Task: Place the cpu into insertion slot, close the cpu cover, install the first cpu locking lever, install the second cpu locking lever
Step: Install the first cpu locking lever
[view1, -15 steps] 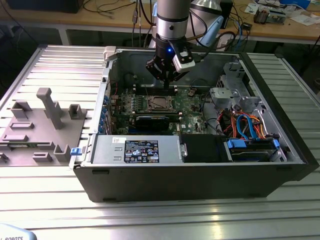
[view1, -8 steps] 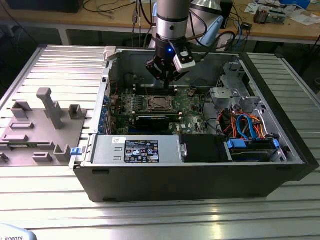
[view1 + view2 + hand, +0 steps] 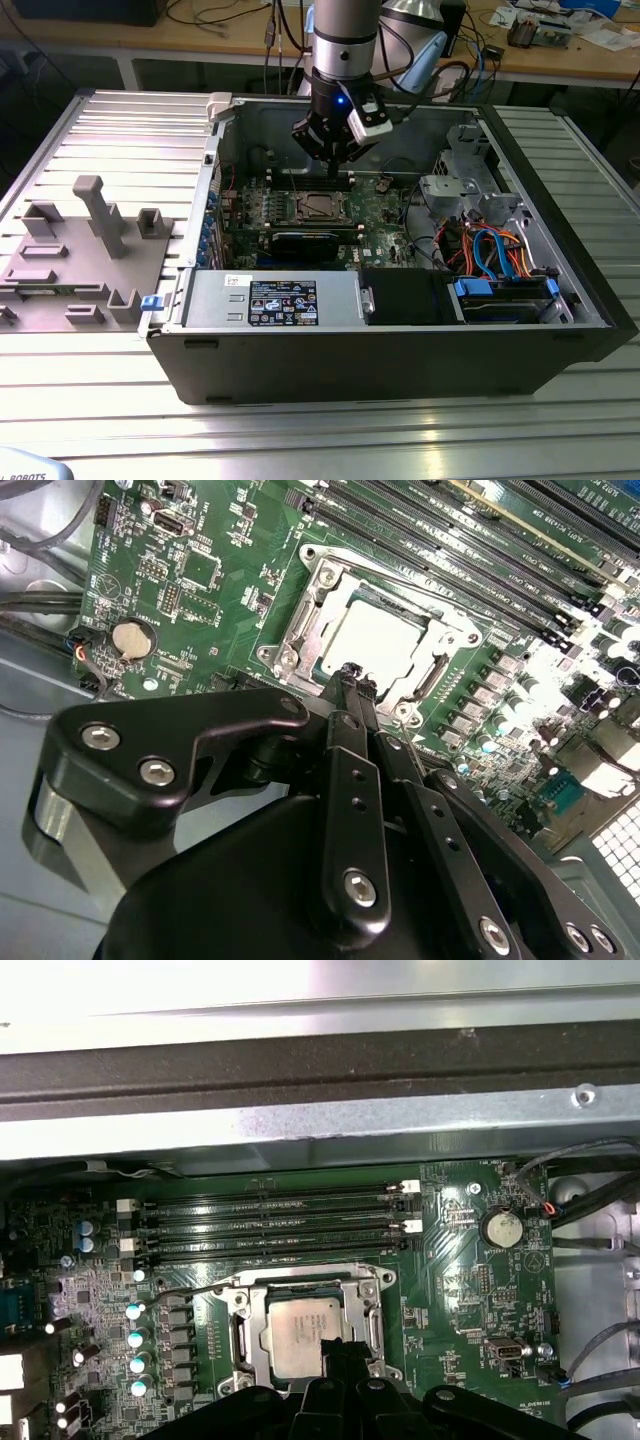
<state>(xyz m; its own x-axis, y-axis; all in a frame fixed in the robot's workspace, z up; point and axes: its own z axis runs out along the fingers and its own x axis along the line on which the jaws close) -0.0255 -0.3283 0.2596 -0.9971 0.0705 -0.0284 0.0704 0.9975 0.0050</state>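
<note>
The cpu (image 3: 375, 640) lies pale and flat in the insertion slot (image 3: 243, 1335) of the green motherboard (image 3: 380, 205). The cpu cover (image 3: 312, 605), a silvery frame, lies down around it, and the chip (image 3: 298, 1328) shows through its window. A thin wire lever (image 3: 195, 1286) runs out from one corner of the socket. My gripper (image 3: 353, 672) hangs just above the socket's edge, its black fingers pressed together with nothing between them. In the exterior view the gripper (image 3: 335, 158) is inside the open case, a little above the socket (image 3: 318, 205).
Long black memory slots (image 3: 270, 1222) run beside the socket. A coin battery (image 3: 502, 1227) and cables (image 3: 590, 1185) lie nearby. The case holds a silvery power supply (image 3: 290, 300) and drive bays (image 3: 500, 290). A grey fixture tray (image 3: 80, 250) sits at the exterior view's left.
</note>
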